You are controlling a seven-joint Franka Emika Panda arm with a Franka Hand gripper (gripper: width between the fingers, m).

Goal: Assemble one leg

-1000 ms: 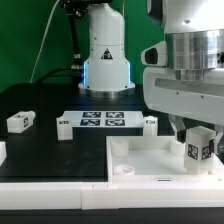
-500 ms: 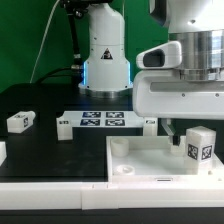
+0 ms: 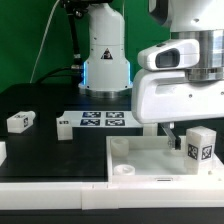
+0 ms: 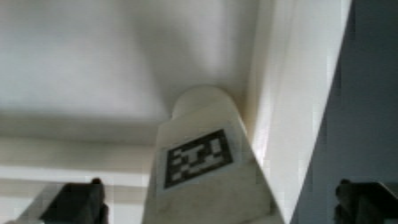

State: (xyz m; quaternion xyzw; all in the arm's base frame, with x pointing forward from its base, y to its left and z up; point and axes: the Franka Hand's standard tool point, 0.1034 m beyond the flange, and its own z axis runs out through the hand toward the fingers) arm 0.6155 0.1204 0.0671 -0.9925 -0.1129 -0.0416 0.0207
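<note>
The leg (image 3: pixel 200 149) is a small white post with a black-and-white tag. It stands upright on the large white panel (image 3: pixel 150 160) near the exterior view's right edge. My gripper (image 3: pixel 196 126) hangs just above it, and one dark finger (image 3: pixel 172 134) shows to the leg's left, apart from it. In the wrist view the leg (image 4: pixel 210 150) rises between the two fingertips (image 4: pixel 80 203) with a gap on each side. The gripper (image 4: pixel 222 205) is open and empty.
A second leg (image 3: pixel 21 122) lies on the black table at the exterior view's left. The marker board (image 3: pixel 100 122) lies in the middle, with a small white part (image 3: pixel 150 123) at its right end. The robot base (image 3: pixel 105 55) stands behind.
The gripper has opened and let the leg go. The leg stays standing on the panel.
</note>
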